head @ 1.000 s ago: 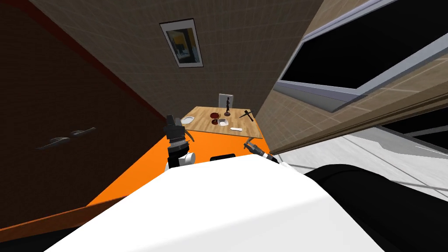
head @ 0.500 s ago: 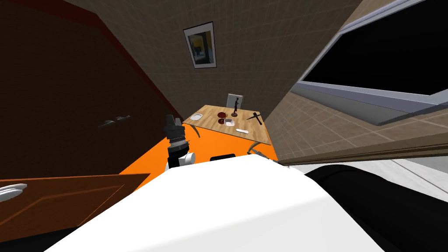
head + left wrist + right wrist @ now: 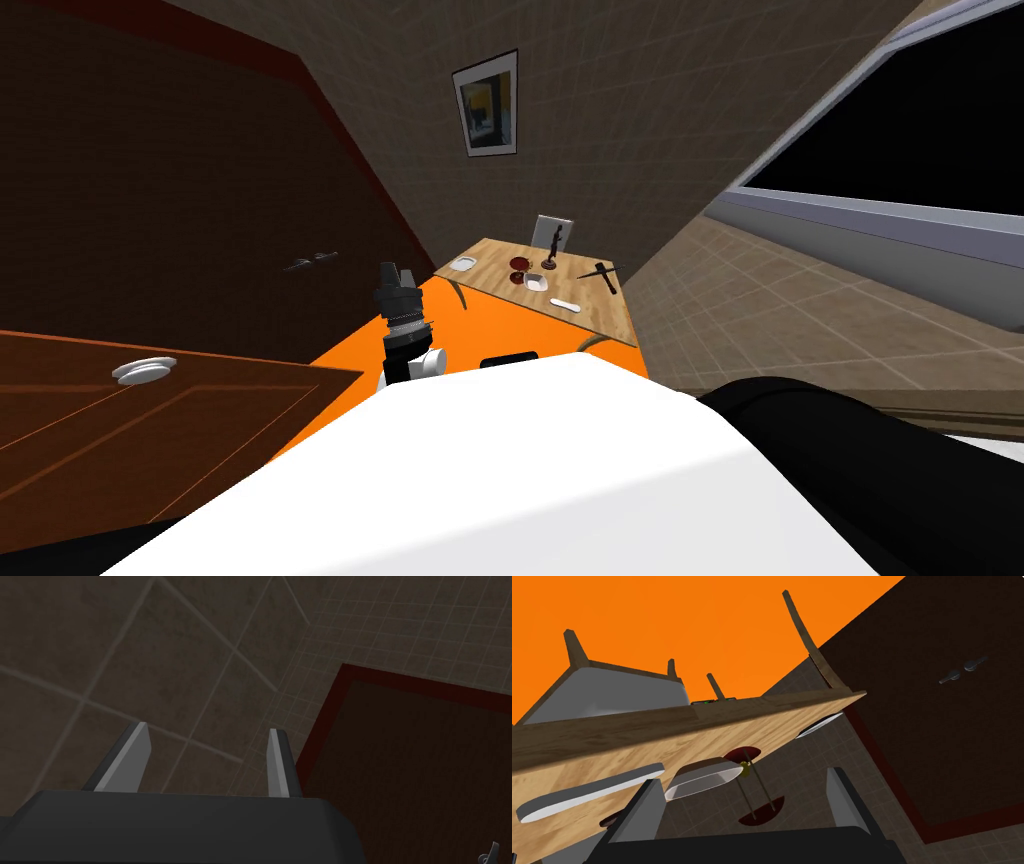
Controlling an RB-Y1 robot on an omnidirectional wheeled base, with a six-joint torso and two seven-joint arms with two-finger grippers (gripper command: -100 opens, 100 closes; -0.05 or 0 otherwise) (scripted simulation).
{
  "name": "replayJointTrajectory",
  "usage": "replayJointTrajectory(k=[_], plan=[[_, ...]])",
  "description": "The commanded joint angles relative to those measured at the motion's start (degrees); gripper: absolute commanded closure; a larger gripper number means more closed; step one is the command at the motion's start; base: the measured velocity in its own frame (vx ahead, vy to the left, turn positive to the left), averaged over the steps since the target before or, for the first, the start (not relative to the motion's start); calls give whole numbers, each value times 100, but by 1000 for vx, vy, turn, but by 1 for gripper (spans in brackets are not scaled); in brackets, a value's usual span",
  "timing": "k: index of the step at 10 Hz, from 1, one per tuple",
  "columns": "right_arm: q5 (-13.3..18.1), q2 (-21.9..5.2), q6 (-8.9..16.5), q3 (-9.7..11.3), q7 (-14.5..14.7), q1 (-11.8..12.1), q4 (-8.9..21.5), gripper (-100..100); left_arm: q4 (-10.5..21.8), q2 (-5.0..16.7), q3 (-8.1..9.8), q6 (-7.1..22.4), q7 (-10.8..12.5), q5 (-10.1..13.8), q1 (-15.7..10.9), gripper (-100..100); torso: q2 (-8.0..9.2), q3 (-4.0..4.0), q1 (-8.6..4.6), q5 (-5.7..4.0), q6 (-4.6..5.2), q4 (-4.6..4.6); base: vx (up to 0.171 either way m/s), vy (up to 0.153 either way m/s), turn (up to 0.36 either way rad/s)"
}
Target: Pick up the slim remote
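Lying flat on the table (image 3: 605, 312), the remote (image 3: 587, 793) is seen ahead of the right gripper (image 3: 744, 776), outside one of its spread fingers, with a bowl (image 3: 704, 776) closer to the gap. The table should be approached and the gripper swung until the remote is centred, its narrow width crossed by the fingers, the bowl left untouched. The left gripper (image 3: 208, 727) is held raised, fingers likewise apart.

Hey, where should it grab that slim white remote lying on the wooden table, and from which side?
Pinch the slim remote across its narrow width near mid-length, coming from above: it lies flat on the table, long and thin, probably too low for side entry.
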Motion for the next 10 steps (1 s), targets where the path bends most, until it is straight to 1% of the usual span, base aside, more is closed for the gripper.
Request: replayJointTrajectory(k=[1, 2, 3, 4, 6, 7, 9, 10], plan=[[199, -262, 11, 24, 26, 70, 286, -100, 0, 0, 0, 0, 0, 0, 0, 0, 0, 0, 0, 0, 0, 0, 44, 10, 444], [199, -262, 11, 24, 26, 70, 329, -100, 0, 0, -1, 0, 0, 0, -1, 0, -9, -5, -2, 0, -7, -1, 40, -4, 147], [384, -452, 41, 69, 70, 119, 476, -100, 0, 0, 1, 0, 0, 0, 1, 0, -7, -4, -2, -1, 4, -2, 48, 10, 305], [384, -452, 41, 69, 70, 119, 612, -100, 0, 0, 0, 0, 0, 0, 0, 0, -11, -6, 0, -1, -5, -2, 46, 5, 193], [742, -799, 130, 170, 149, 189, 1068, -100, 0, 0, 0, 0, 0, 0, 0, 0, -16, -9, 0, 0, -5, -3, 85, 3, 398], [742, -799, 130, 170, 149, 189, 1164, -100, 0, 0, 0, 0, 0, 0, 1, 0, -29, -17, -4, 0, -2, -6, 84, -9, 284], [1078, -1096, 252, 286, 214, 221, 1655, -100, 0, 0, 0, 0, 0, 0, 1, 0, -29, -17, -2, -1, -3, -6, 100, 1, 403], [1078, -1096, 252, 286, 214, 221, 1688, -100, 0, 0, 0, 0, 0, 0, 1, 0, -39, -23, 0, 1, -4, -8, 97, -4, 283]])
